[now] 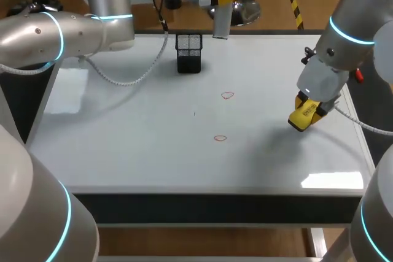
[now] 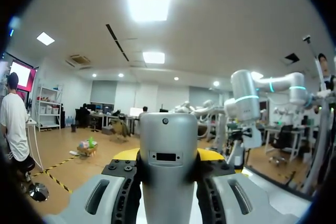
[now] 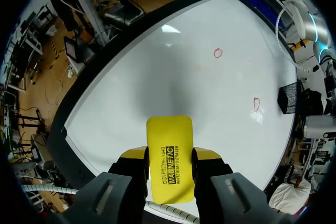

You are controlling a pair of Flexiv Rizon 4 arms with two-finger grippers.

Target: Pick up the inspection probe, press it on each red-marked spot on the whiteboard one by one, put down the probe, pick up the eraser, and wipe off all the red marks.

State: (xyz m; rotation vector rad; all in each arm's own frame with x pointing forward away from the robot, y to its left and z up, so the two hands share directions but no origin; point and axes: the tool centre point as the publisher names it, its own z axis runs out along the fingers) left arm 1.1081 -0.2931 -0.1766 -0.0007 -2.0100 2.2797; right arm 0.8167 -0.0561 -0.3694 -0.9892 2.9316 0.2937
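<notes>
Remote wiping job: I am holding the yellow eraser (image 3: 168, 145) in my right end effector (image 1: 305, 116), its fingers closed on the eraser's two long sides, low over the whiteboard tabletop (image 1: 123, 139) at its 3 o'clock edge. My left end effector (image 2: 168, 156) is clamping the grey inspection probe (image 1: 221, 19) between both fingers, in the air past the 12 o'clock edge, just beyond the black mesh pen holder (image 1: 189, 52). The far red mark (image 1: 228, 96) is sitting at 2 o'clock from the board's middle and the near red mark (image 1: 220, 138) at 5 o'clock, both unwiped.

The risks, as I am judging them: a tilted eraser could be dragging on one edge and smearing ink instead of lifting it, and hard pressure could be sliding it out of the narrow grip. With the probe not yet set down, lowering it while the eraser sweeps inward could bring my two arms together.

The probe's tip is hidden behind its own body in the left wrist view. The eraser is not touching the board.
</notes>
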